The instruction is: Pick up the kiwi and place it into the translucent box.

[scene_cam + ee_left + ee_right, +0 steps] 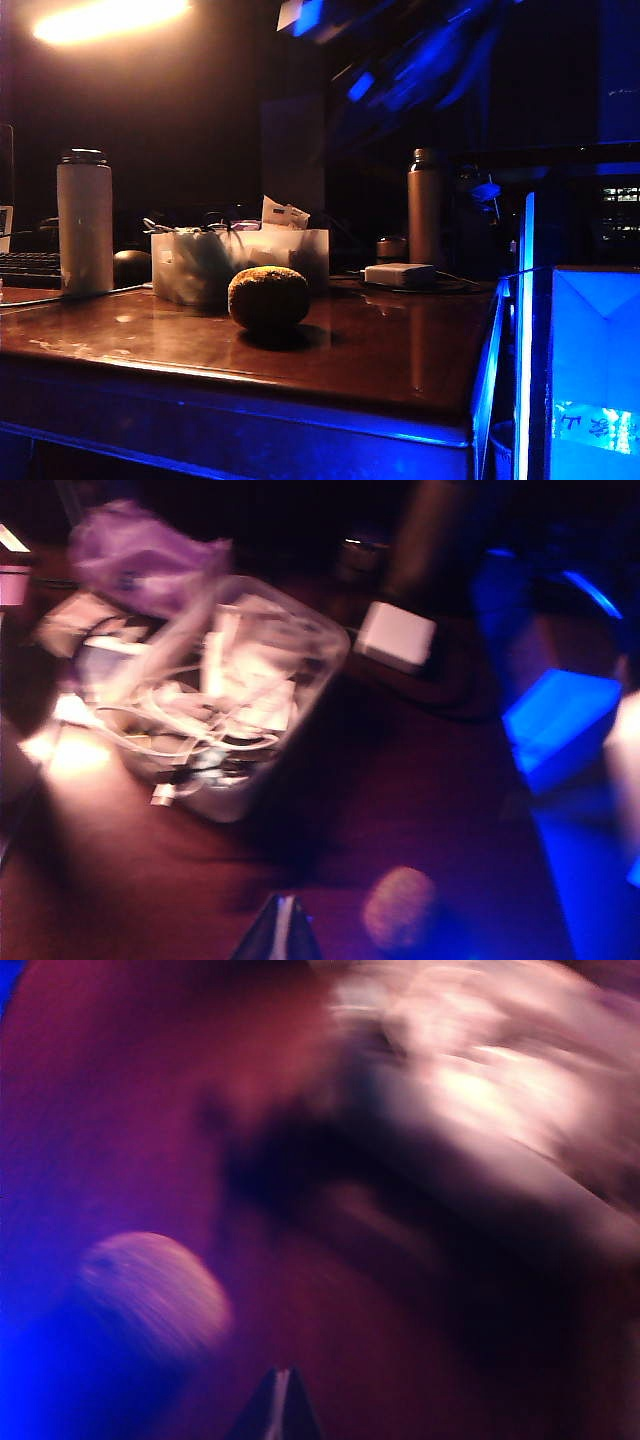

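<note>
**Golden-brown kiwi alone on the dark wood, both arms above it**

Golden-brown and fuzzy, the kiwi [268, 297] sits on the glossy wooden table [380, 350], out in front of the translucent box [225, 262] and not touching it. The box stands just behind, frosted and whitish, stuffed with white cables and folded papers that rise above its rim.

Left of the box stands a tall white bottle [84, 222], with a dark rounded mouse [131, 266] between the two. To the right lies a flat white power adapter [399, 274], and behind it a slim metal flask [424, 206].

In the exterior view the arms appear only as blue-lit blurs high over the table. The left gripper [281, 932] shows as a narrow tip at the edge of its wrist view, looking down on the box, the adapter and the kiwi as a faint blur; its fingers appear pressed together, holding nothing. The right gripper [278, 1408] is likewise a thin closed point with nothing in it, its view heavily smeared, the kiwi a pale round blur off to one side and the box a bright streak beyond
</note>
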